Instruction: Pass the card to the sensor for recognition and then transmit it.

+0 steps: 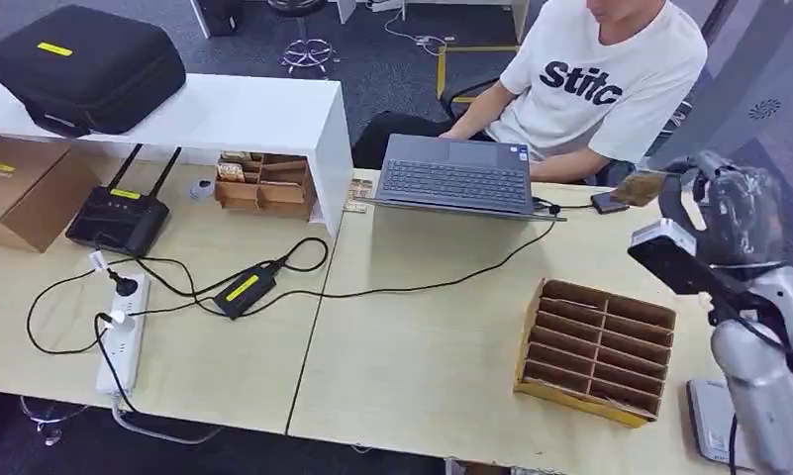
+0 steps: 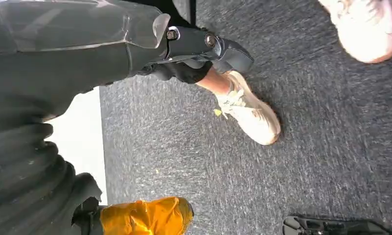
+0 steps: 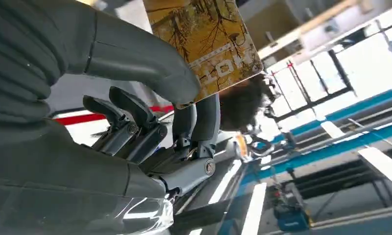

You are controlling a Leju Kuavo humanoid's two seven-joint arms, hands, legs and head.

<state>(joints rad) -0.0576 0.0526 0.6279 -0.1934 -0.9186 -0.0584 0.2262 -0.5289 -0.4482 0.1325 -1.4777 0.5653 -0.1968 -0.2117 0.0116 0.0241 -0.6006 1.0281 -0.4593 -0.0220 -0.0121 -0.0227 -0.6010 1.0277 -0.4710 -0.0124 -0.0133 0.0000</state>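
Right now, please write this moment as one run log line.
right hand: holds card, raised beside laptop | left hand: hangs over floor | sorter box: on table

Card printed in yellow-gold with dark tree branches and pale lettering, divided tray in brown cardboard with yellow edge, grey laptop, black router, white shirt lettered in black
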